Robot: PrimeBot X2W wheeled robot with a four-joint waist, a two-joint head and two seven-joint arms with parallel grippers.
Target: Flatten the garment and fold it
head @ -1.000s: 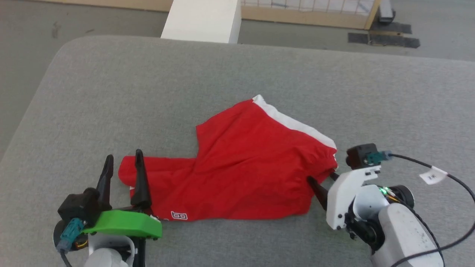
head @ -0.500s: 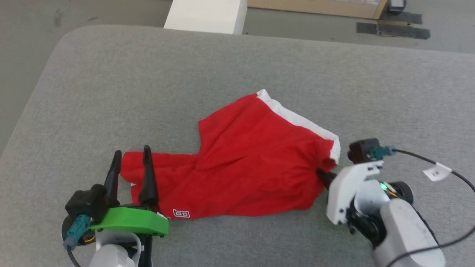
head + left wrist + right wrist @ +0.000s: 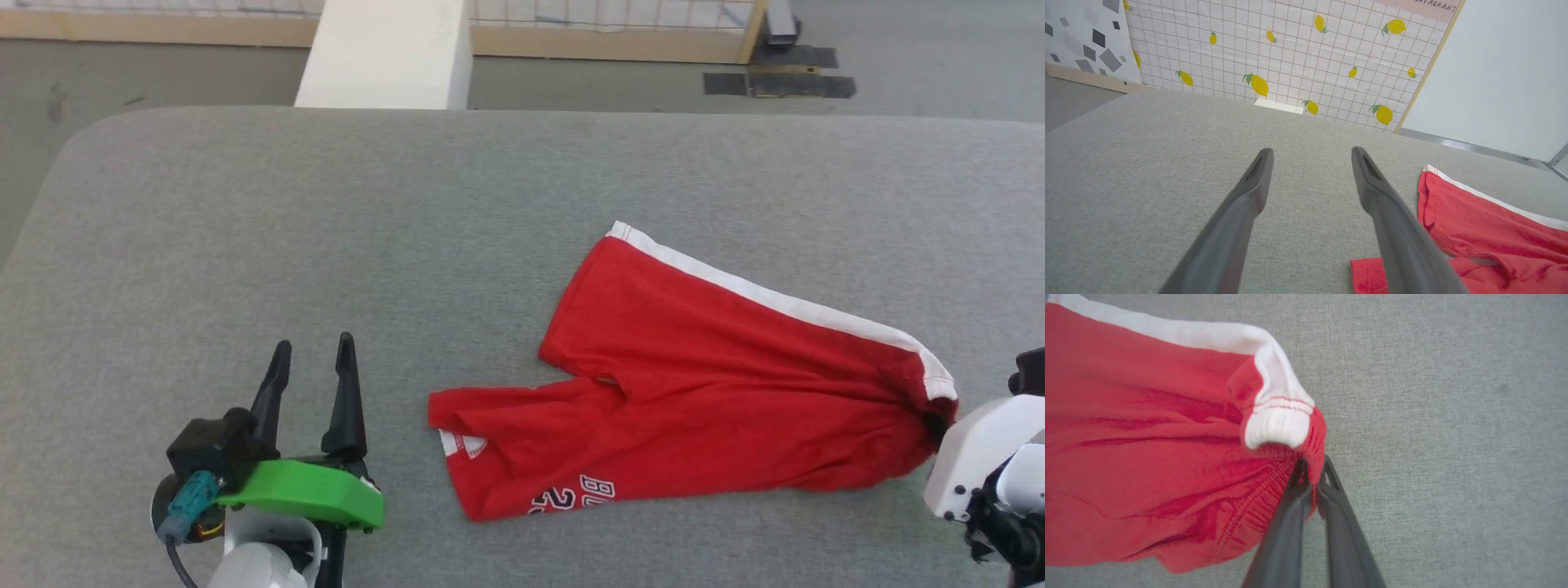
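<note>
Tightly in right claw [image 3: 1314, 466] — the garment [image 3: 694, 384], waistband [image 3: 1278, 425] end; left claw [image 3: 314, 343] apart

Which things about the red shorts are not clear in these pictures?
- Head view: lettering on the garment, small, partly folded under, unreadable.
- Left wrist view: garment cut off by right and bottom edges.
- Right wrist view: fabric inside the right end effector, hidden between its fingers.

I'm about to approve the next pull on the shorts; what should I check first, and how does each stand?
1. Right hand shut on the garment: ok.
2. Grip holds both waistband layers: cannot tell.
3. Left hand open, off the fabric: ok.
4. Garment lying flat: not ok, lettered leg is rumpled.
5. Garment within the grey padded surface's edges: ok.
</note>
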